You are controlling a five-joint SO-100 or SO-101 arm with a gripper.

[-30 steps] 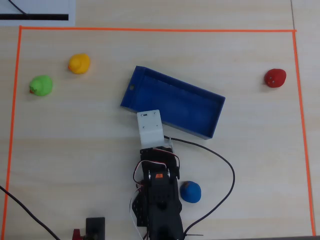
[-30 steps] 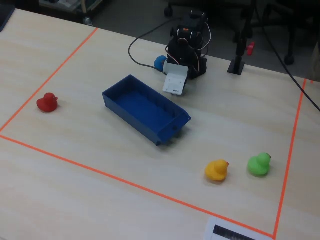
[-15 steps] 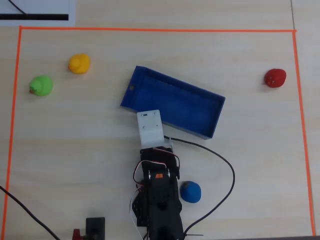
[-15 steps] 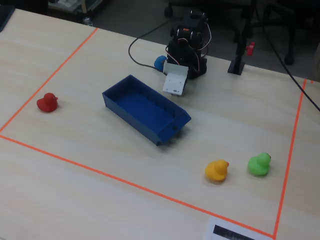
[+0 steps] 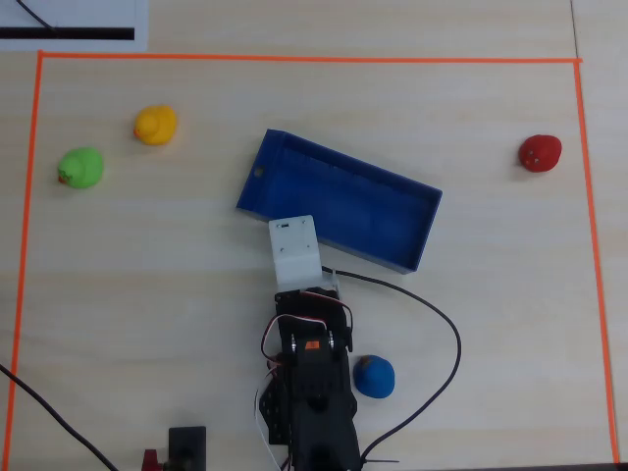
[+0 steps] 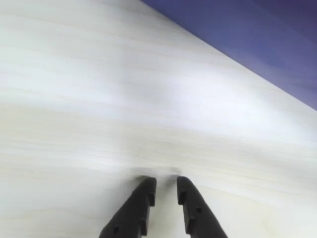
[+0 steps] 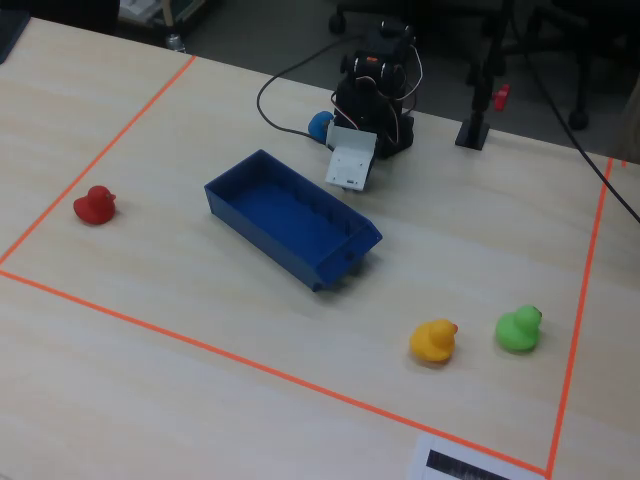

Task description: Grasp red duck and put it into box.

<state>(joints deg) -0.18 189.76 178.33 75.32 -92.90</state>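
**Near the box's long wall, our hand sits folded and empty**

Over on the right of the overhead view, the red duck [image 5: 540, 153] stands alone on the tabletop [image 5: 147, 294], close to the orange tape border [image 5: 589, 196] and well apart from everything else. In the fixed view the red duck [image 7: 94, 205] sits at the left, its head raised toward the right side of that picture; from above we cannot tell its facing beyond a rounded blob.

We see the box [image 5: 294, 155] lying at a slant in the overhead view, its long axis running from upper left to lower right, with a small round mark at the upper-left corner. It holds nothing.

Our hand [image 6: 166, 191] shows in the wrist view as two dark fingers [image 6: 141, 203] nearly together, a thin gap between their tips, gripping nothing, low over bare wood. The box wall [image 6: 257, 34] fills the upper right corner of that view, blurred.

A blue duck [image 5: 374, 377] rests just right of our arm's base in the overhead view. The yellow duck [image 5: 155, 125] and green duck [image 5: 80, 168] sit near each other at the upper left. A black cable [image 5: 442, 324] loops across the tabletop from the arm.
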